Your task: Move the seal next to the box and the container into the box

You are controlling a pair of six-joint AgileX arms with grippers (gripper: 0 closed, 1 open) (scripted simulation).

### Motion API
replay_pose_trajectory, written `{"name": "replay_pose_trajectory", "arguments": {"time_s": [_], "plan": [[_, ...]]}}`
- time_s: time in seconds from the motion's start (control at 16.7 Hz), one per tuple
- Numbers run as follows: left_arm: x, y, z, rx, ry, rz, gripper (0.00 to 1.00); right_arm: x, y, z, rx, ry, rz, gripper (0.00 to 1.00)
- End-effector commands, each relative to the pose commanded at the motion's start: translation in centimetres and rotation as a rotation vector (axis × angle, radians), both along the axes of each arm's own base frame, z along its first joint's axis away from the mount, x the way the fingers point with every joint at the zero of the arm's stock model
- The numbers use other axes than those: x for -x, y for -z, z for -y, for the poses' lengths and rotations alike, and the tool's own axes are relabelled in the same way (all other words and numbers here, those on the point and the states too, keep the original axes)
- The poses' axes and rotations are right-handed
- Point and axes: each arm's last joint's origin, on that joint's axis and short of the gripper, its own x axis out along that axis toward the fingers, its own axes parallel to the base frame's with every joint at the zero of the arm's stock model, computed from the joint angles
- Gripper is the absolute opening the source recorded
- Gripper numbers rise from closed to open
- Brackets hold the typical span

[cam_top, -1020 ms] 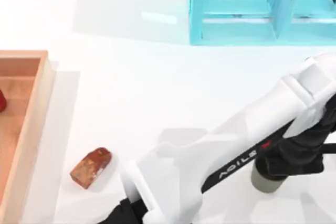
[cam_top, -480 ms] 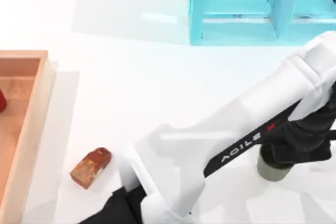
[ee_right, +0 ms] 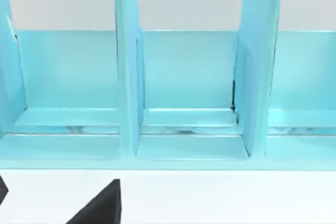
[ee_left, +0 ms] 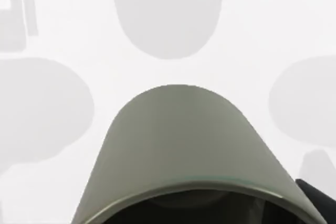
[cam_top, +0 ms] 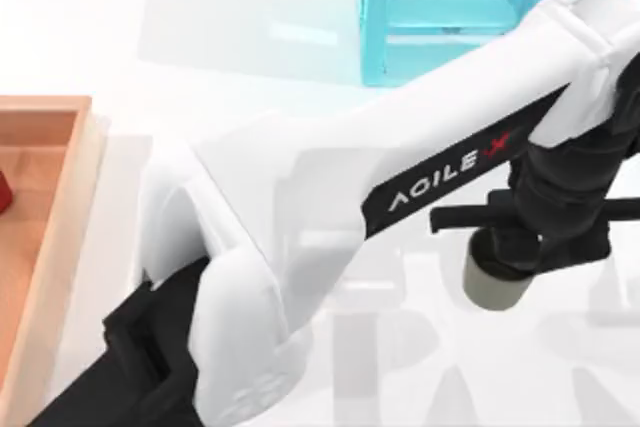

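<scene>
The container (cam_top: 495,289), a dark olive-grey round cup, hangs above the right part of the table with my left gripper (cam_top: 525,247) shut on its rim. The left wrist view looks down its wall (ee_left: 178,145) to the white table and its shadows below. My left arm stretches from the top view's bottom left across to it. The seal is hidden under that arm. The box (cam_top: 62,217), a light-brown wooden tray with a thick rim, lies at the far left edge. My right gripper (ee_right: 52,203) is parked facing the shelf unit, its dark fingertips (ee_right: 100,205) apart with nothing between them.
A turquoise shelf unit (cam_top: 450,17) with upright dividers stands at the back right, close behind the held cup. A small red object (cam_top: 3,192) lies inside the box at the left edge.
My left gripper has risen with the container in it, so the arm looms larger in the top view and now covers the seal, which lay near the box.
</scene>
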Motion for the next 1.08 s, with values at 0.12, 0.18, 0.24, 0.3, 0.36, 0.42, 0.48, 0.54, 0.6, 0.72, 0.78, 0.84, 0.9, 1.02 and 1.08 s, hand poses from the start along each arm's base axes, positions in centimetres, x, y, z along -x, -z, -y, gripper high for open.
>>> {"name": "replay_pose_trajectory", "arguments": {"time_s": [0.12, 0.18, 0.24, 0.3, 0.36, 0.42, 0.48, 0.54, 0.6, 0.72, 0.78, 0.84, 0.9, 1.02, 1.08], "plan": [[0.3, -0.4, -1.6, -0.024, 0.002, -0.014, 0.00, 0.0, 0.0, 0.0, 0.000, 0.000, 0.000, 1.00], [0.5, -0.6, -2.5, -0.033, 0.003, -0.020, 0.00, 0.0, 0.0, 0.0, 0.000, 0.000, 0.000, 1.00], [0.7, -0.8, -3.4, -0.036, 0.004, -0.022, 0.00, 0.0, 0.0, 0.0, 0.000, 0.000, 0.000, 1.00], [1.0, -1.1, -4.3, -0.035, 0.005, -0.021, 0.00, 0.0, 0.0, 0.0, 0.000, 0.000, 0.000, 1.00], [1.3, -1.5, -5.1, -0.029, 0.005, -0.017, 0.00, 0.0, 0.0, 0.0, 0.000, 0.000, 0.000, 1.00], [1.6, -1.9, -5.9, -0.021, 0.006, -0.012, 0.00, 0.0, 0.0, 0.0, 0.000, 0.000, 0.000, 1.00], [1.8, -2.2, -6.5, -0.012, 0.007, -0.007, 0.00, 0.0, 0.0, 0.0, 0.000, 0.000, 0.000, 1.00], [2.0, -2.5, -7.0, -0.004, 0.007, -0.001, 0.00, 0.0, 0.0, 0.0, 0.000, 0.000, 0.000, 1.00], [2.2, -2.8, -7.4, 0.004, 0.007, 0.004, 0.00, 0.0, 0.0, 0.0, 0.000, 0.000, 0.000, 1.00], [2.3, -3.0, -7.7, 0.010, 0.008, 0.008, 0.00, 0.0, 0.0, 0.0, 0.000, 0.000, 0.000, 1.00], [2.3, -3.0, -7.7, 0.010, 0.008, 0.008, 0.00, 0.0, 0.0, 0.0, 0.000, 0.000, 0.000, 1.00], [2.3, -3.0, -7.7, 0.010, 0.008, 0.008, 0.00, 0.0, 0.0, 0.0, 0.000, 0.000, 0.000, 1.00], [2.3, -3.0, -7.7, 0.010, 0.008, 0.008, 0.00, 0.0, 0.0, 0.0, 0.000, 0.000, 0.000, 1.00], [2.5, -2.9, -7.6, 0.005, 0.015, 0.006, 0.00, 0.0, 0.0, 0.0, 0.000, 0.000, 0.000, 1.00], [2.2, -2.9, -7.9, 0.006, 0.015, 0.006, 0.00, 0.0, 0.0, 0.0, 0.000, 0.000, 0.000, 1.00]]}}
